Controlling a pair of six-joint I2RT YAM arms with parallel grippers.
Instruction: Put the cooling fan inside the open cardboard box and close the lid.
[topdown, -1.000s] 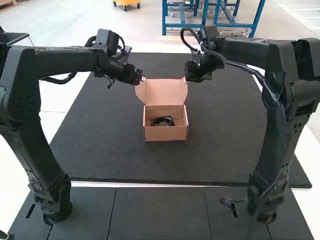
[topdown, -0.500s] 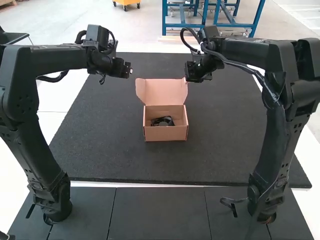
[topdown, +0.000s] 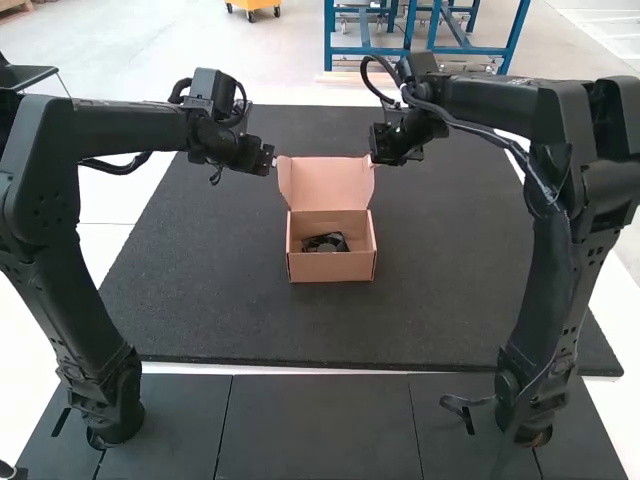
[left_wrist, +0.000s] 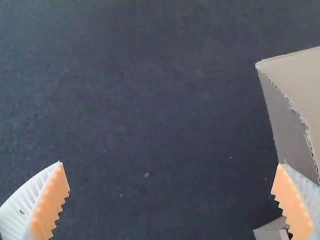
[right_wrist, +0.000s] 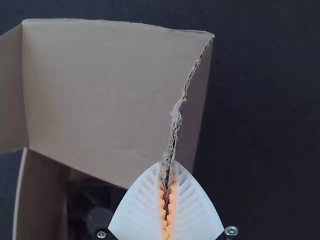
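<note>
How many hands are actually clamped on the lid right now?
1. The right hand is shut on the lid's right side edge. The left hand is open by the lid's left corner, not gripping it.

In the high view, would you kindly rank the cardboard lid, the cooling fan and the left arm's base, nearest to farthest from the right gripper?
1. Brown cardboard lid: upright, right edge pinched by the right gripper.
2. Black cooling fan: down inside the box.
3. Left arm's black base: near-left corner.
</note>
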